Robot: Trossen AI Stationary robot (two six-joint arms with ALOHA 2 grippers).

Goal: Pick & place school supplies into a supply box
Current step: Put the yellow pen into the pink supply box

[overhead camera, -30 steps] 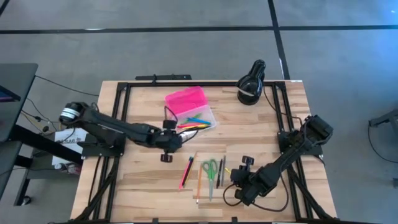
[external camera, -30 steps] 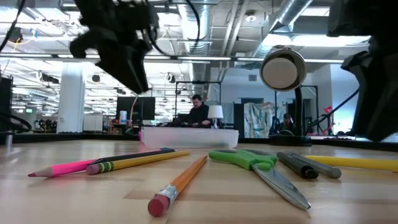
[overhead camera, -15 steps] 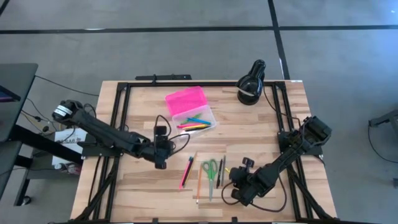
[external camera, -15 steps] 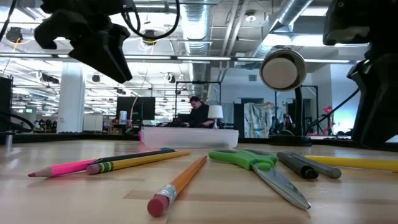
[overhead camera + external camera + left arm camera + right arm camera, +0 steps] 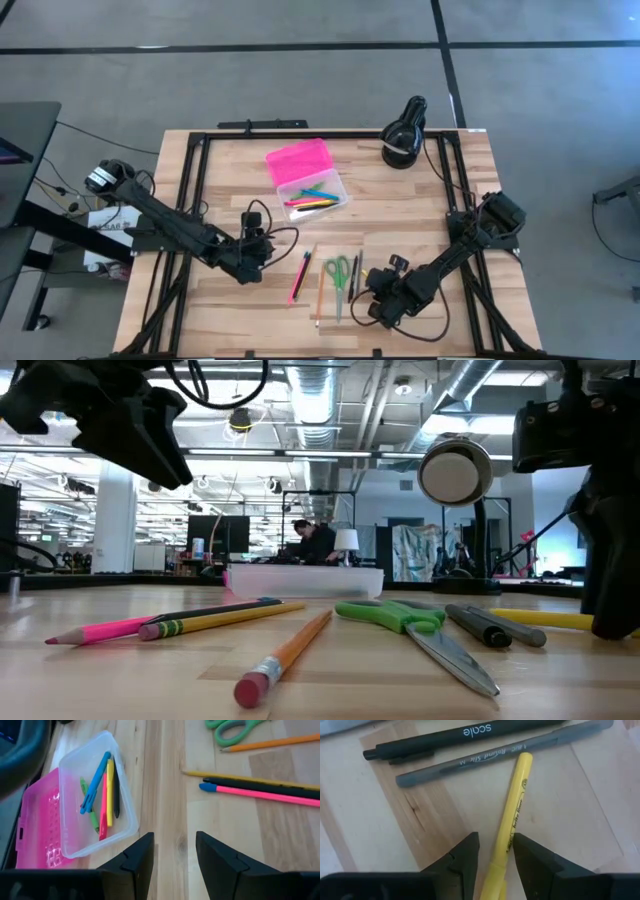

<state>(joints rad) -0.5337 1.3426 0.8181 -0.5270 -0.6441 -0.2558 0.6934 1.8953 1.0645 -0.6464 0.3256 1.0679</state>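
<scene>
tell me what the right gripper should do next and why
Probably lower a little and close. The right gripper is open with the yellow highlighter lying between its fingers, not yet gripped, and the supply box sits open with pens already inside.

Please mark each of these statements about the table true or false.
1. The supply box lies open with pens inside. True.
2. The scissors are in the box. False: they lie on the table.
3. The right claw straddles a yellow highlighter. True.
4. The left claw grips the pink pencil. False: it is open and empty.
5. The black lamp stands among the pencils. False: at the far edge.
</scene>
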